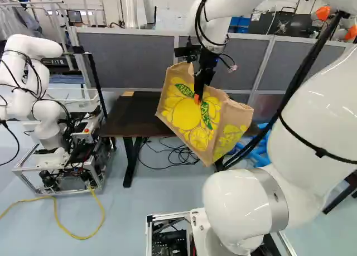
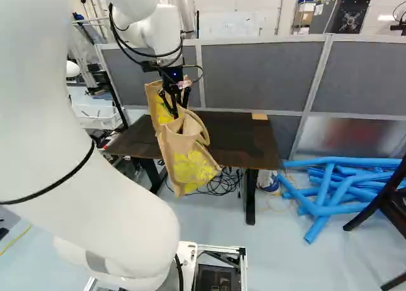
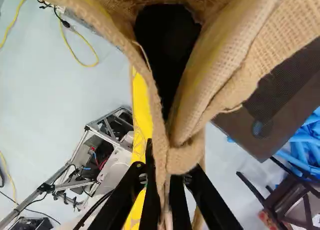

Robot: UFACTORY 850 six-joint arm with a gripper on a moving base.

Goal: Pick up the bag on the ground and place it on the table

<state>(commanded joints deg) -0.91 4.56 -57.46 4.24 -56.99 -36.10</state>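
plainly, the end effector [image 1: 198, 97] pinches the tan bag [image 1: 181, 117], lettering printed on its green leaves [image 1: 184, 90].

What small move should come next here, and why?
Probably lift the hand a little before going forward over the table: it grips the bag by its rim, but the bag's lower end hangs below the table's near edge and might catch on it.
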